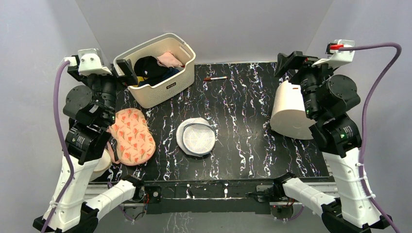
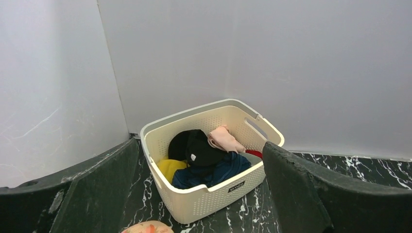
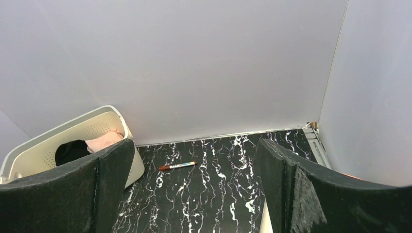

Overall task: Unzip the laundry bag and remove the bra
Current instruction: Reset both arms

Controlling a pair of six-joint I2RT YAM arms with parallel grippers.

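The laundry bag [image 1: 196,137] lies mid-table, a round white mesh pouch with a grey-blue rim, its two halves lying offset from each other. The pale-pink bra [image 1: 170,59] rests on dark clothes in the cream basket; it also shows in the left wrist view [image 2: 224,139] and the right wrist view [image 3: 104,141]. My left gripper [image 1: 125,72] is open and empty, held up beside the basket's left end [image 2: 200,148]. My right gripper [image 1: 290,62] is open and empty, raised at the far right above the table [image 3: 195,145]. Neither touches the bag.
The cream slotted basket [image 1: 167,90] stands at the back left with black, blue and yellow clothes. An orange-pink leaf-print pad [image 1: 131,136] lies at left. A large white cylinder [image 1: 289,114] lies at right under my right arm. A marker pen [image 1: 215,78] lies near the back wall.
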